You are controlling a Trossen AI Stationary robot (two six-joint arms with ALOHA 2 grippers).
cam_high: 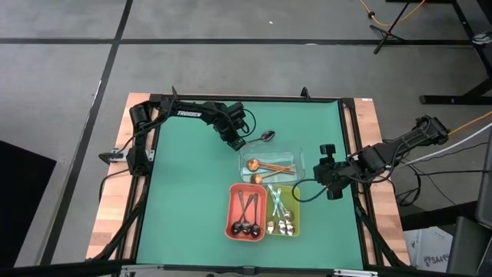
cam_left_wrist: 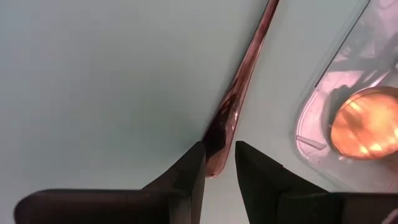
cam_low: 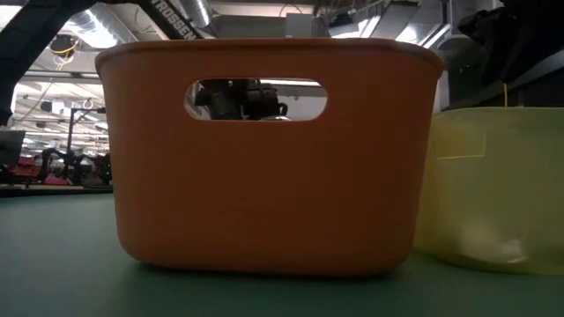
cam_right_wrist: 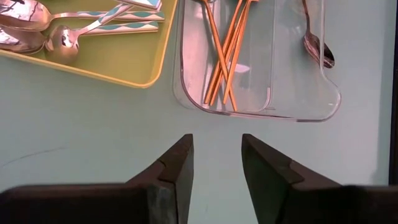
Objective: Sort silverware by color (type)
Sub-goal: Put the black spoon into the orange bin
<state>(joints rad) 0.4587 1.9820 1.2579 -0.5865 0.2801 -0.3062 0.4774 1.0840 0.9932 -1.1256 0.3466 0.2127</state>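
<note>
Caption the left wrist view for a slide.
Left end effector straddles a dark spoon's handle over the green mat, beside the clear tray.

Left end effector (cam_left_wrist: 219,163) partly open, right end effector (cam_right_wrist: 216,163) parted.

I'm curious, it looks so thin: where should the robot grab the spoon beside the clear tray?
At the spoon handle's end, from the left gripper side, with the fingers across its narrow width; the rounded bowl points away.

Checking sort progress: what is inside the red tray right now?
In the high view, the red tray holds a few dark spoons, bowls toward the near end. The exact count is unclear where they overlap. From the low view its wall hides the contents entirely.
</note>
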